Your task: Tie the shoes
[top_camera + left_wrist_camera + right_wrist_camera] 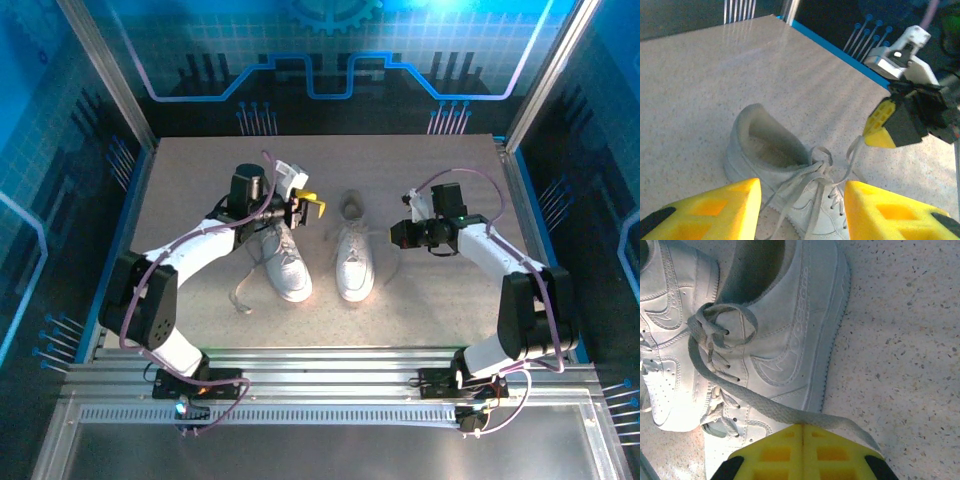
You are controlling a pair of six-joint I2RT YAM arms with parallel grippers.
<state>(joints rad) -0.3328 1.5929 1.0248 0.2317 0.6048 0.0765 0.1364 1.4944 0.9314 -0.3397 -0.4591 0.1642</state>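
Two white shoes lie side by side mid-table, the left shoe (286,266) and the right shoe (354,262). My left gripper (311,207) hovers by the heel of the right shoe (765,160). It is open, and its yellow fingers (720,210) stand either side of the knotted laces (827,167) with nothing between them. My right gripper (396,236) sits just right of that shoe and is shut. A flat white lace (765,407) runs from the eyelets and is pinched at its fingertips (802,429). That lace (856,147) rises to the right gripper's yellow tip (880,125).
A loose lace (243,290) trails off the left shoe toward the left arm. Blue-edged walls (840,50) close the speckled table (420,170) at the back and sides. Bare table lies behind the shoes and to the right of the right shoe (905,340).
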